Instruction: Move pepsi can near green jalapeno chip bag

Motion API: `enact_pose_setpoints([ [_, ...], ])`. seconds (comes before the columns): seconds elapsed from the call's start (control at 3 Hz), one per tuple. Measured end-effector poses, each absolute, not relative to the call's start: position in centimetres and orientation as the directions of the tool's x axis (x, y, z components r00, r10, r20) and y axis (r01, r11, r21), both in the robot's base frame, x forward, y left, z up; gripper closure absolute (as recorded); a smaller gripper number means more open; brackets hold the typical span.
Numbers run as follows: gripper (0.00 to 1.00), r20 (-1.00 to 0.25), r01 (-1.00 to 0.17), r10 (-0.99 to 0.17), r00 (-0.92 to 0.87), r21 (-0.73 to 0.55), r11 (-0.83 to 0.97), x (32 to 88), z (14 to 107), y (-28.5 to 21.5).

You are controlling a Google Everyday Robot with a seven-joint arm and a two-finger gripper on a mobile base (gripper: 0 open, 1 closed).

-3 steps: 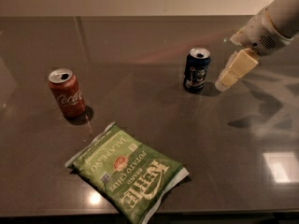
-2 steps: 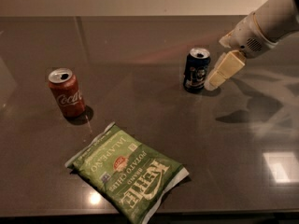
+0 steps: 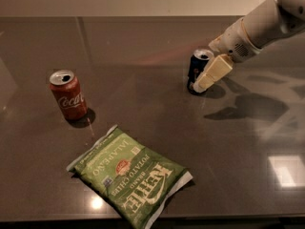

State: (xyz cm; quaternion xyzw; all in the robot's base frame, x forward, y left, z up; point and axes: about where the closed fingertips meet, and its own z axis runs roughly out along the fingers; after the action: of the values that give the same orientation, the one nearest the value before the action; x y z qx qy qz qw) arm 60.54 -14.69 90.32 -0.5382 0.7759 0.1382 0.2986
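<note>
Here, the pepsi can is seen upright on the table, well apart from the green jalapeno chip bag laid flat in front. The gripper is held at the can's right side; it is not grasped yet.

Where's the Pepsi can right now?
In the camera view the pepsi can stands upright on the right half of the table, the gripper at its right side; the green jalapeno chip bag lies nearer the camera, to its left.

1 pepsi can w/ 1 gripper by it, 1 Coke can, 1 chip bag
</note>
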Motion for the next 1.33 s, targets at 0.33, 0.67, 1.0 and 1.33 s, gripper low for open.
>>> enact_pose_setpoints([
  [0.33,0.17,-0.619,-0.916,-0.744,-0.249,-0.098,0.388,61.4,90.1,-14.4],
  [0.67,0.40,-0.623,-0.917,-0.741,-0.253,-0.090,0.388,61.7,90.2,-14.5],
  [1.0,0.65,-0.633,-0.923,-0.732,-0.253,-0.069,0.379,61.2,90.7,-14.5],
  [1.33,0.88,-0.646,-0.943,-0.727,-0.235,-0.031,0.332,59.0,91.4,-13.6],
])
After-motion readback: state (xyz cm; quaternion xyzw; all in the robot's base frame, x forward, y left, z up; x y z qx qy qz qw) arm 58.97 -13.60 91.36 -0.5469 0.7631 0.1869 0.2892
